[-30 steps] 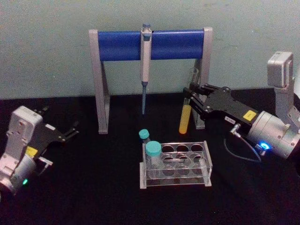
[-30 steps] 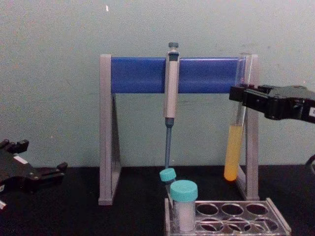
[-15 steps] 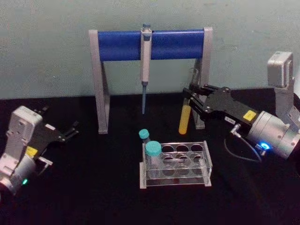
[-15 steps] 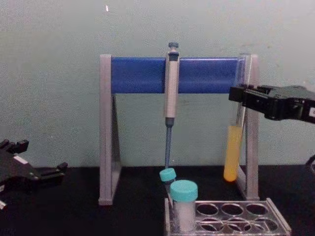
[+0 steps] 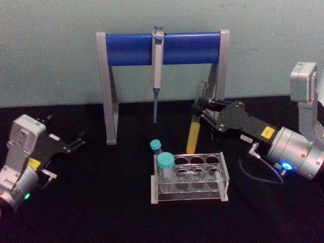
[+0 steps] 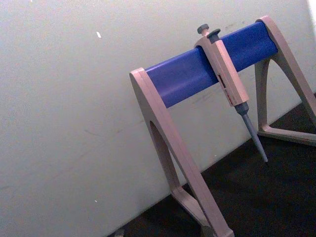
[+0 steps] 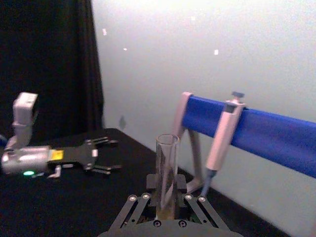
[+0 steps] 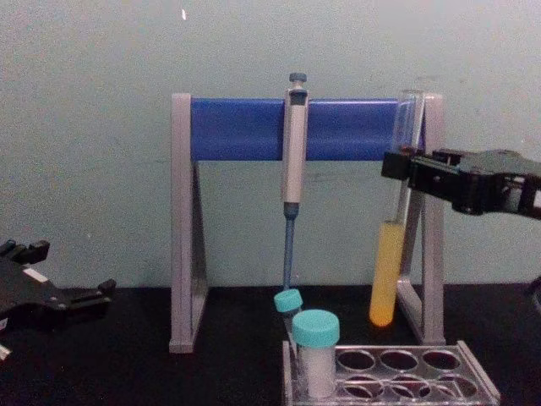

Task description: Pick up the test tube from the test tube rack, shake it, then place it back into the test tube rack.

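Right pincer [image 5: 199, 109] swung test tube [image 5: 191, 136] toward rack [image 5: 225, 177] edge.

The scene is lit softly and evenly. The wall [image 5: 50, 61] is brightly lit; in the right wrist view it is washed out almost to white, while the curtain [image 7: 44, 64] beside it is left dark. Little light is returned by the black table [image 5: 101, 202], and shadows are lost in it. A faint shadow of the stand [image 6: 163, 128] is thrown on the wall below its bar. Thin glints are caught along the rack [image 5: 202, 195] edges. A blue lamp [image 5: 287, 165] and a green lamp [image 5: 26, 196] are seen glowing.
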Motion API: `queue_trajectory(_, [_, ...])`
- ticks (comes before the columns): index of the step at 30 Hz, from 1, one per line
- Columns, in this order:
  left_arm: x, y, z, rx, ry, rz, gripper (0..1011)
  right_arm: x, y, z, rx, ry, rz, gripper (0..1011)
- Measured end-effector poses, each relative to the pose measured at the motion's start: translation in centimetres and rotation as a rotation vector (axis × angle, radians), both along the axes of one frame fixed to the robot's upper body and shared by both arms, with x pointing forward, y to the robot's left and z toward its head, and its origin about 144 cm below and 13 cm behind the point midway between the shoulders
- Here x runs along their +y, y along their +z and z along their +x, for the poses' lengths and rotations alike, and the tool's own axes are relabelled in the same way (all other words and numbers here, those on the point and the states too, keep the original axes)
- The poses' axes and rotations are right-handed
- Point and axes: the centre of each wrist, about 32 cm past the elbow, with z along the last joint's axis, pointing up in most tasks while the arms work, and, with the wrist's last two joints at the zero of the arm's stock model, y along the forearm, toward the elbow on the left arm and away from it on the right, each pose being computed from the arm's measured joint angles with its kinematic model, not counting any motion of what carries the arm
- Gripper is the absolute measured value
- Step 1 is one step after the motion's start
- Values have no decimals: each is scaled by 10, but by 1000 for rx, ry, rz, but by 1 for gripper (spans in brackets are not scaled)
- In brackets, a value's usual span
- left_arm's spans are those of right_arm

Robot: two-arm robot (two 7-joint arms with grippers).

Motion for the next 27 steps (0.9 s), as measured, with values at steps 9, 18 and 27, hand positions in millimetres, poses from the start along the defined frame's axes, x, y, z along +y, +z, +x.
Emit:
queue_trajectory(9, [0, 0, 0, 0, 0, 0, 1001, 2, -7, -7, 10, 79, -2, 229])
queue_trajectory(18, [0, 0, 0, 0, 0, 0, 1001, 2, -14, -8, 24, 122, -17, 229])
queue_trajectory(27, [0, 0, 0, 0, 0, 0, 1001, 4, -18, -8, 35, 122, -27, 229])
